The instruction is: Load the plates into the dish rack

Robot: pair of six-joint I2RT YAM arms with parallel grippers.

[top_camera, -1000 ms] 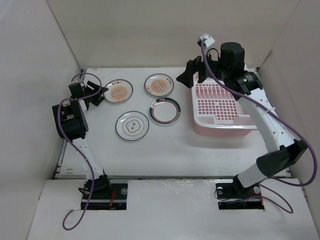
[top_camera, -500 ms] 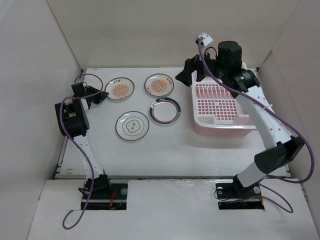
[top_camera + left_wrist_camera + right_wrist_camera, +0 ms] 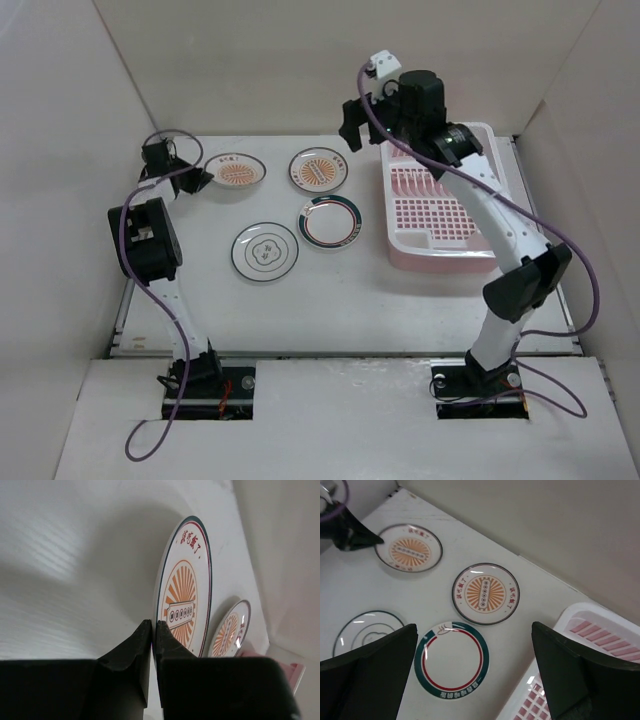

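Left tool (image 3: 152, 630) clamped on rim of the sunburst plate (image 3: 185, 600) farthest left of the dish rack (image 3: 440, 258). Right tool (image 3: 475, 665) spread wide, raised left of rack's far corner. Other three plates (image 3: 329, 221) flat on surface (image 3: 330, 300), left of rack.

Four plates (image 3: 329, 221) left of dish rack (image 3: 445, 258)

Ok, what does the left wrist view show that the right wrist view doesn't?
Only the left wrist view: the left gripper up close, shut on the rim of the held sunburst plate. Only the right wrist view: the flower-outline plate, the teal-ringed plate and the right gripper, open. Both: the held sunburst plate, the second sunburst plate and part of the dish rack.
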